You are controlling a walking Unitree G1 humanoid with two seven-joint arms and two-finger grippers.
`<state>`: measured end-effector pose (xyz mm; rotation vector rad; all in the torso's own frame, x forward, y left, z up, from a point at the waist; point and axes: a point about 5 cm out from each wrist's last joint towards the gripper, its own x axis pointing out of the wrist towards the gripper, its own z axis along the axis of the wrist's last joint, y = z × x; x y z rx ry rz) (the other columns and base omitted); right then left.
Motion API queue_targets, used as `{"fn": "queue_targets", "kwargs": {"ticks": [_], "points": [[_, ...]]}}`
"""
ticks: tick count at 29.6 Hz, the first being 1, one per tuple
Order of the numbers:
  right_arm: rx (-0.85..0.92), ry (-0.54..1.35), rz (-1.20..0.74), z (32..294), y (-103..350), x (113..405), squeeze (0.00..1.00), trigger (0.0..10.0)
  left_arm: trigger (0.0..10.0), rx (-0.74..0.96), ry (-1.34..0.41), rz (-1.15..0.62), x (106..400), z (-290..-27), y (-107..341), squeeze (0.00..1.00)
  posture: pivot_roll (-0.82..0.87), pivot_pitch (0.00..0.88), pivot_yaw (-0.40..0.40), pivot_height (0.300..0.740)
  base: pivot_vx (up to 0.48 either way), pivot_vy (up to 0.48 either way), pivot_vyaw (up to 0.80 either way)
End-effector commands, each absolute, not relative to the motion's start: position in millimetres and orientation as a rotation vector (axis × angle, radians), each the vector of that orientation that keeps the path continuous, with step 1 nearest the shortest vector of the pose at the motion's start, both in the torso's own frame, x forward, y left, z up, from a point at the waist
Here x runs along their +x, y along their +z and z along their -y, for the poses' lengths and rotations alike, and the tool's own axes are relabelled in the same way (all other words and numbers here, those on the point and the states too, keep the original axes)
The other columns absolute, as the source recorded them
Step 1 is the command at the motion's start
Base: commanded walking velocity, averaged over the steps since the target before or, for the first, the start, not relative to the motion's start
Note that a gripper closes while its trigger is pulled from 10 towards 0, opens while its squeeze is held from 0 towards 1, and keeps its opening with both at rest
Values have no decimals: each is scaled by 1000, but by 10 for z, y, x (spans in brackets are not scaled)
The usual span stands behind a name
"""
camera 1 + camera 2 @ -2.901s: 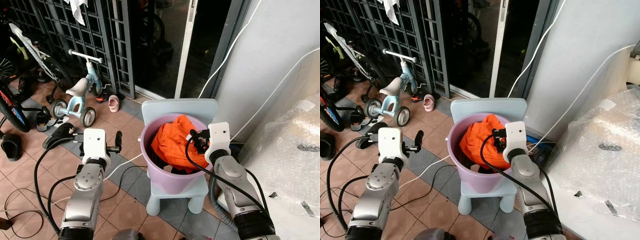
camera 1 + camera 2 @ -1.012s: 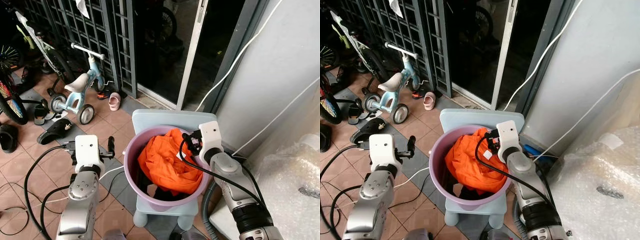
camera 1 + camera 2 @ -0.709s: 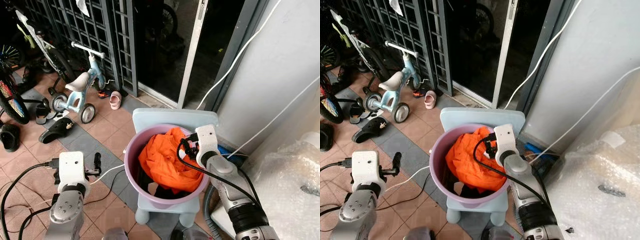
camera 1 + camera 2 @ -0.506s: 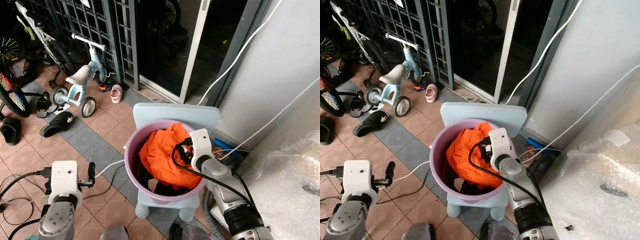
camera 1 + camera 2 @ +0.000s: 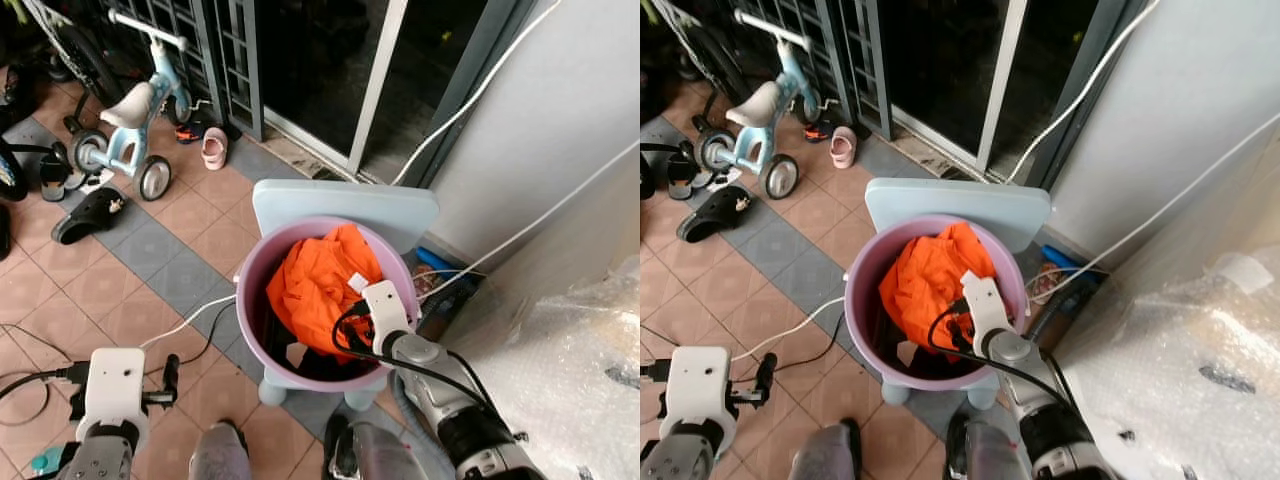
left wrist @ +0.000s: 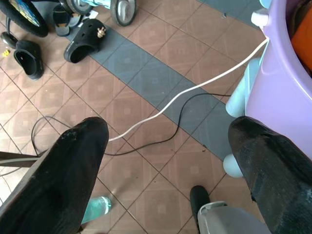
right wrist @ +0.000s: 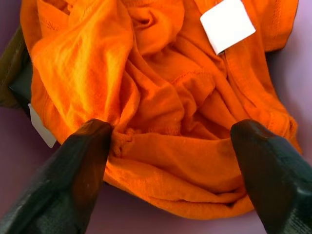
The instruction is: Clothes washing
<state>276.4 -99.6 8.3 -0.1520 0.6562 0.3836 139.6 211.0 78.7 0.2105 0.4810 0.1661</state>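
So you're at the grab-the-laundry step. Your right claw [image 7: 168,146] is down inside the purple tub [image 5: 256,275], fingers spread wide with the orange shirt [image 5: 318,285] bunched between them, tips resting on the cloth but not pinched yet. The tub sits on the little blue stool [image 5: 345,205], and the shirt is heaped toward the tub's far rim on top of some darker clothes. There's a white tag [image 7: 227,24] on the shirt, past the fingers.

Next move, I'd say: squeeze down on that thick fold right between the fingers, then lift straight up so the sleeve doesn't drag the dark stuff out with it. The cable [image 6: 190,92] running along the floor near the stool is worth watching when you step away.

Your left claw [image 6: 168,161] hangs wide open over the tiled floor [image 6: 146,63], holding nothing.

Compared with half a second ago, your head has tipped further down, so the tub now sits more centred and your feet show at the bottom. The right arm has reached deeper into the tub, and the left arm has dropped lower.
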Motion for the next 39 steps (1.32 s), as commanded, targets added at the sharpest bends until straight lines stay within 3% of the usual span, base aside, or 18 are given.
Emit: {"fn": "queue_targets", "kwargs": {"ticks": [1, 2, 12, 13, 14, 21, 39], "points": [[-162, 392, -674, 991, 32, 2732, 1000, 10000, 10000, 212, 173, -501, 1339, -2111, 791, 0, 168, 302, -103, 740, 0, 0, 0], [-162, 395, -673, 989, 33, 2733, 0, 10000, 10000, 212, 174, -502, 1334, -2110, 794, 0, 168, 302, -103, 740, 0, 0, 0], [-222, 456, -611, 740, 99, 2922, 0, 10000, 10000, 208, 180, -513, 1278, -2087, 836, 0, 188, 322, -99, 740, 0, 0, 0], [-241, 453, -620, 736, 77, 2918, 0, 4157, 10000, 208, 179, -513, 1280, -2084, 838, 0, 191, 323, -98, 740, 0, 0, 0], [-234, 447, -668, 719, 6, 2884, 0, 0, 10000, 210, 177, -514, 1279, -2082, 844, 0, 199, 326, -94, 740, 0, 0, 0], [-272, 469, -745, 694, -114, 2807, 0, 0, 10000, 225, 177, -519, 1269, -2127, 857, 0, 202, 330, -91, 740, 0, 0, 0], [-280, 427, -712, 741, -104, 2870, 0, 0, 10000, 246, 182, -508, 1323, -2130, 867, 0, 220, 331, -91, 740, 0, 0, 0]]}}
